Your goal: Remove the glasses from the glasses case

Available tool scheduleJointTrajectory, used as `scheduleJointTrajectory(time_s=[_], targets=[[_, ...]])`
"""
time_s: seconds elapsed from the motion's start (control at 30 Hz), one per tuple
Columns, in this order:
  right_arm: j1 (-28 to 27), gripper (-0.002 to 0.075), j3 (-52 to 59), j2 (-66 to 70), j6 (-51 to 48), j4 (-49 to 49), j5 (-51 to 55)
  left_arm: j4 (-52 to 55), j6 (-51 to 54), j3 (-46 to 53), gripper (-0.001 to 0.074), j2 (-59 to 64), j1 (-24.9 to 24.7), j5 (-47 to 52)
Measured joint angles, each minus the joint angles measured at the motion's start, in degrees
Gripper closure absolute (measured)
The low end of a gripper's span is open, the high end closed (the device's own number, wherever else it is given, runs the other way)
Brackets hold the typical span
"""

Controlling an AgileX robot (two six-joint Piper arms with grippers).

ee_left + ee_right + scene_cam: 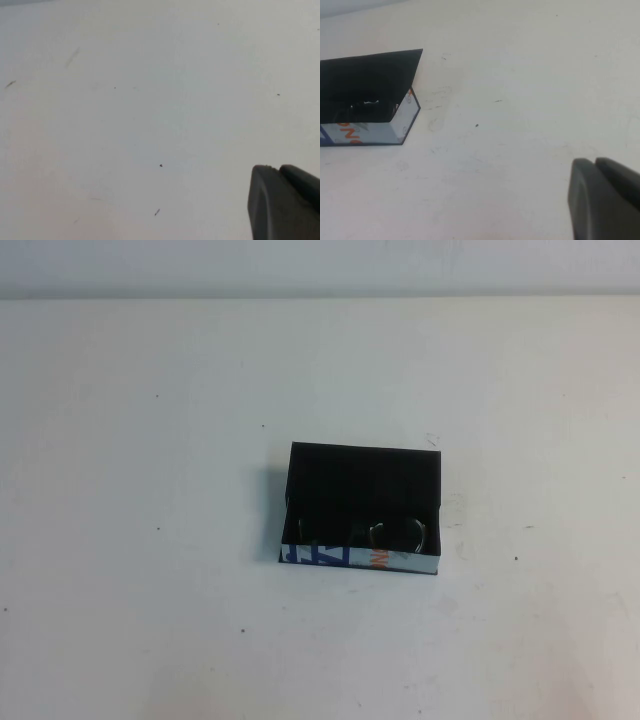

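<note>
The case (362, 508) sits open in the middle of the white table (140, 440), and the glasses (385, 533) lie inside it, near its white printed side. The left gripper (285, 202) hangs over bare table, and the right gripper (605, 197) is well apart from the case. Both grippers are shut and empty.

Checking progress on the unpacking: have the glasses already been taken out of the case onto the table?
No: in the high view the glasses lie inside the open glasses case, with neither the left gripper nor the right gripper nearby.
</note>
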Motion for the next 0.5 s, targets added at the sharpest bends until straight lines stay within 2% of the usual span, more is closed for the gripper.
scheduleJointTrajectory(time_s=[0.37, 0.5], targets=[[0.0, 0.0743, -0.11, 0.0, 0.0, 2.17, 0.0, 0.0, 0.0, 0.0, 0.074, 0.0, 0.0, 0.0], [0.0, 0.0743, -6.17, 0.0, 0.13, 3.35, 2.17, 0.0, 0.0, 0.0, 0.074, 0.0, 0.0, 0.0]])
